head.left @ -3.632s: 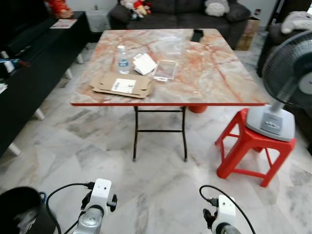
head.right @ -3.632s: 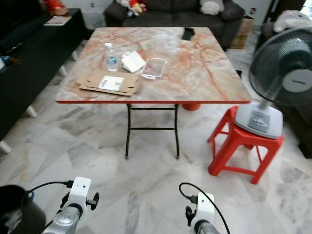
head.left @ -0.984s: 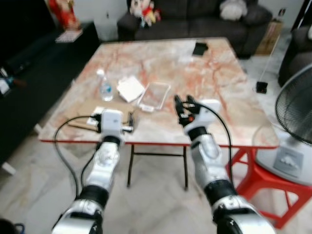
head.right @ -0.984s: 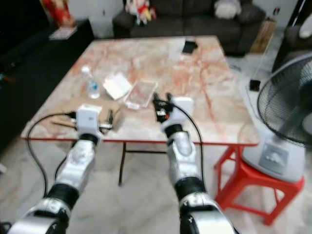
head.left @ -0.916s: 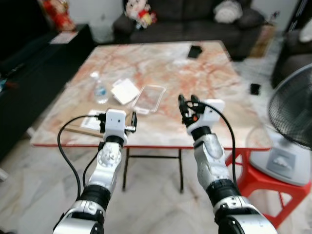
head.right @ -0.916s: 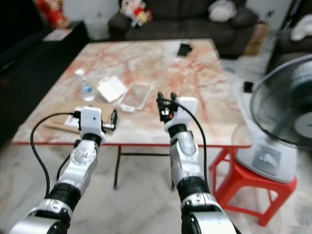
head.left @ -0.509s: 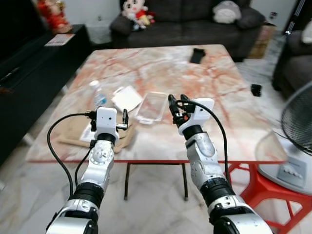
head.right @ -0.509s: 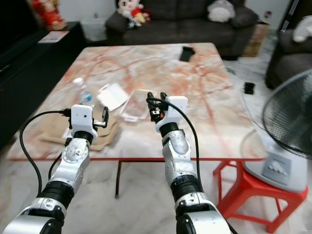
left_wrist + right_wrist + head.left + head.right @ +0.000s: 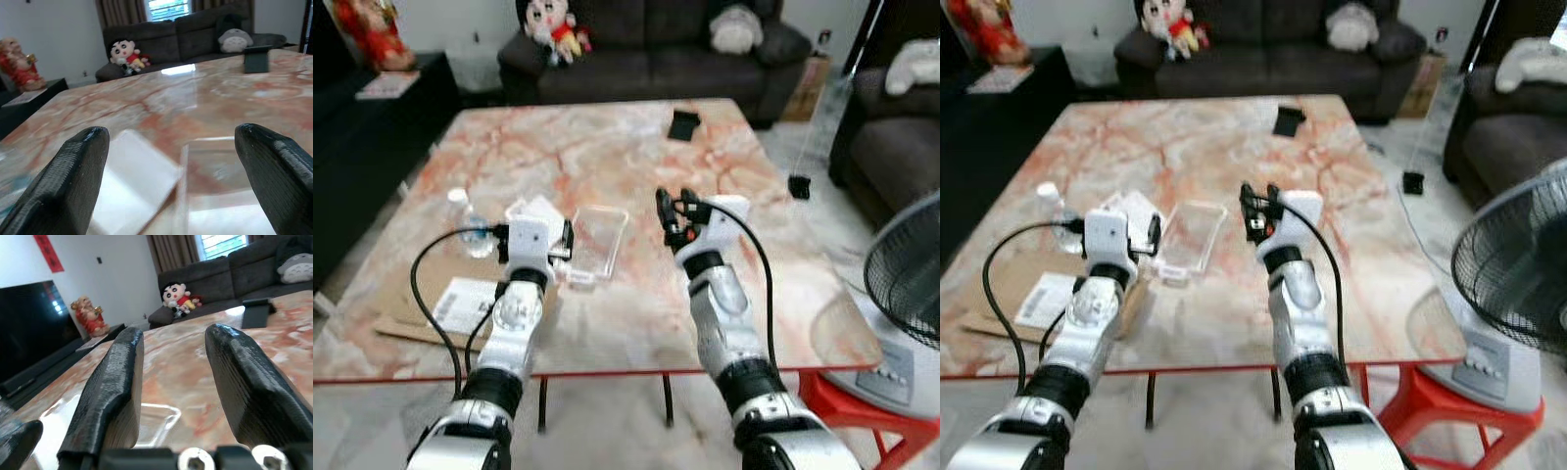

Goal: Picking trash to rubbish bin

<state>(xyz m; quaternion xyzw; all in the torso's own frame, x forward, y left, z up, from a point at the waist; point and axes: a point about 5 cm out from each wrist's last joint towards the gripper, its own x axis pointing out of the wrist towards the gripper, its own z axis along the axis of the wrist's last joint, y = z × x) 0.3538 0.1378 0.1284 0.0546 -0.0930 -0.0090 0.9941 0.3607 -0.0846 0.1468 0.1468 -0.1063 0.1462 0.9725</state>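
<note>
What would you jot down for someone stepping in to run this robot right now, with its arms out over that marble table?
Left gripper: open, holding nothing, raised over the table at the near end of the clear plastic tray.
Right gripper: open, holding nothing, raised just right of the tray.
Trash on the table: the tray, white packet, water bottle, flattened cardboard.
A black object lies at the far side.
Done: neither gripper holds anything.
Left: those four pieces lie on the table; each needs grasping and carrying to a bin.
</note>
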